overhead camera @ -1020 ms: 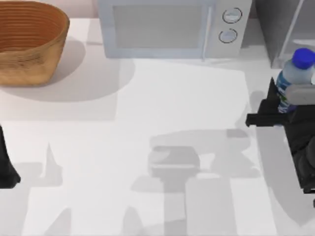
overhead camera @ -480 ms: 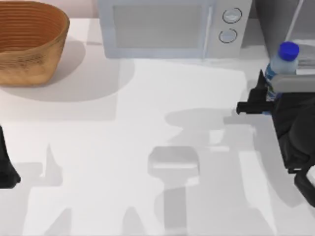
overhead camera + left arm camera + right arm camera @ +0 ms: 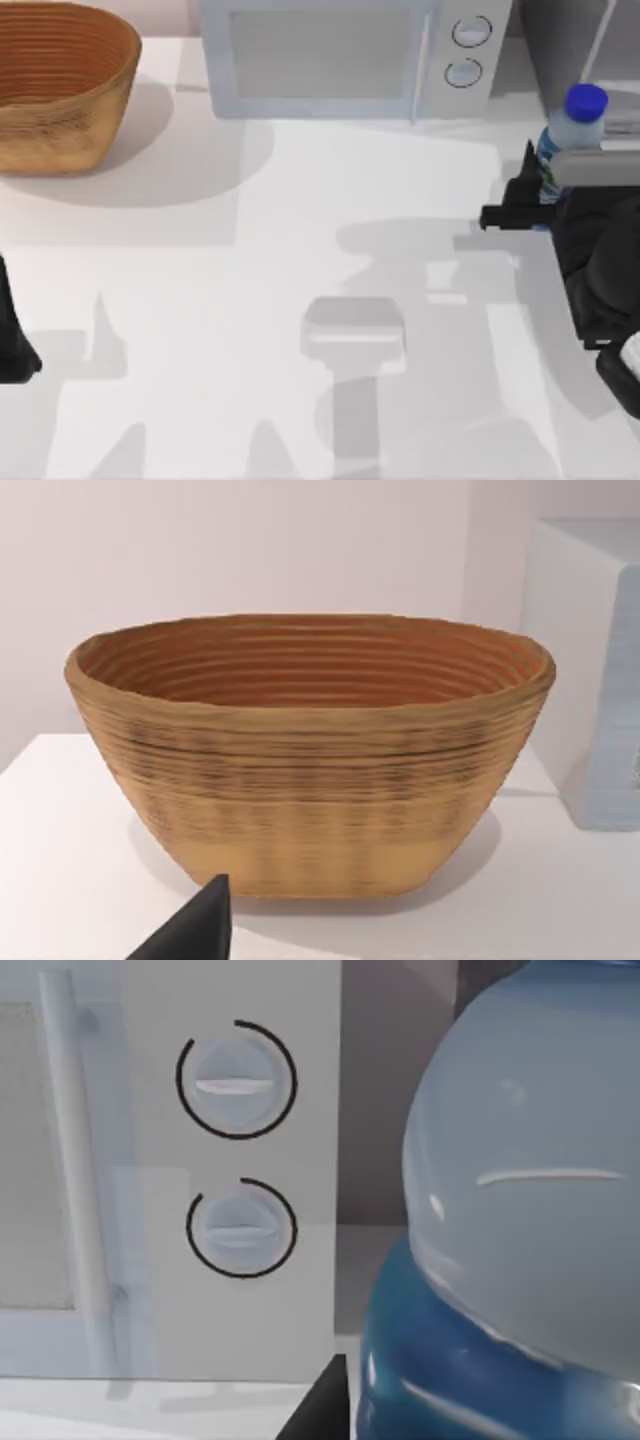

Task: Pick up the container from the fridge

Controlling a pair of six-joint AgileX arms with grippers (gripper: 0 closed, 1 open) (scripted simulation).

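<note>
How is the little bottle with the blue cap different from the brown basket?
The container is small, pale and see-through, with a blue cap; the basket is far bigger, brown and woven. The container is closed and stands at the table's right side with the right gripper around it; the basket is open-topped and sits untouched at the far left. Both are upright.

Right gripper (image 3: 545, 195) at 3 o'clock on the table, fingers clamped around the container (image 3: 572, 135). Left arm parked at 8 o'clock, by the table's left edge.
</note>
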